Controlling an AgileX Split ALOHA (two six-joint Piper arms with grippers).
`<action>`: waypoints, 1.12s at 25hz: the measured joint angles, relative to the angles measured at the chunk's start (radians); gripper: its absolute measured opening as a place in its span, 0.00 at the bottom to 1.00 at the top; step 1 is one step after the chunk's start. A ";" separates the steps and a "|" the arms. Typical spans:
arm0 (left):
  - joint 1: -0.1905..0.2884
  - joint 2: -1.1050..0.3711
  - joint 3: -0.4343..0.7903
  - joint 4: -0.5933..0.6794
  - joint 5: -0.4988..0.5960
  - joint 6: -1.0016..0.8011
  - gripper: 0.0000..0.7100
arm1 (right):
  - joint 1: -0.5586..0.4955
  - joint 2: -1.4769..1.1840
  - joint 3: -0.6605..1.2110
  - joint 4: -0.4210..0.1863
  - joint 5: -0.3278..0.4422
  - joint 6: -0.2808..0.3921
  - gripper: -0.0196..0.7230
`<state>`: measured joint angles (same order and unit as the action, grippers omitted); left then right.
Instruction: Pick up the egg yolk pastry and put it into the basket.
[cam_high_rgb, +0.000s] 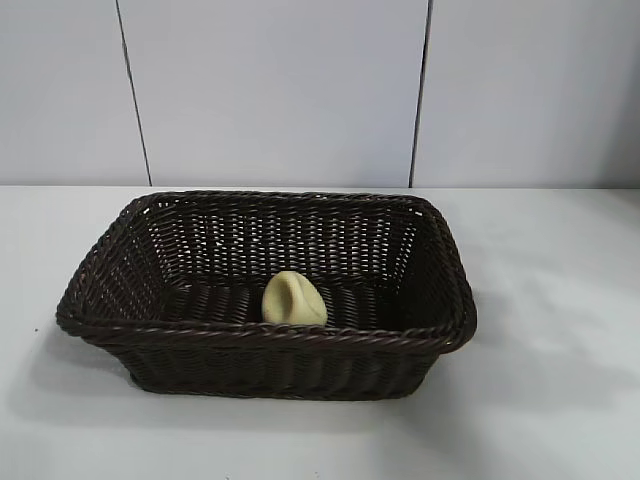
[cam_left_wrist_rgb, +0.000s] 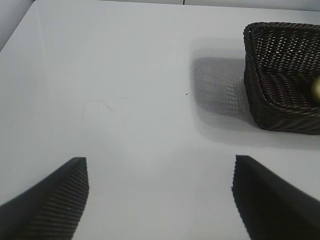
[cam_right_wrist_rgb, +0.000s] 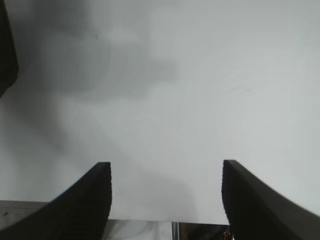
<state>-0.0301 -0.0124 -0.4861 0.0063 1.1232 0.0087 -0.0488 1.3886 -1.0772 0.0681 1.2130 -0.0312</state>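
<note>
egg yolk pastry (cam_high_rgb: 294, 299) already inside basket (cam_high_rgb: 430, 215), on floor near front wall. Looks light, soft, crumbly (dented top suggests it deforms easily). If regrasp needed: pinch rounded sides low, gentle squeeze, avoid crease. left gripper (cam_left_wrist_rgb: 160, 197) spread wide, empty, over bare table (cam_left_wrist_rgb: 125, 75), well apart from basket. right gripper (cam_right_wrist_rgb: 166, 195) likewise wide, empty.
</note>
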 joint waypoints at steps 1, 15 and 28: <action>0.000 0.000 0.000 0.000 0.000 0.000 0.81 | 0.000 -0.048 0.034 0.000 0.000 0.000 0.65; 0.000 0.000 0.000 0.000 0.000 0.000 0.80 | 0.000 -0.851 0.402 -0.001 -0.005 -0.012 0.65; 0.000 0.000 0.000 0.000 0.000 0.000 0.80 | 0.000 -1.117 0.591 -0.019 -0.112 -0.015 0.65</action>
<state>-0.0301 -0.0124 -0.4861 0.0063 1.1232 0.0087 -0.0488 0.2717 -0.4858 0.0491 1.1014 -0.0463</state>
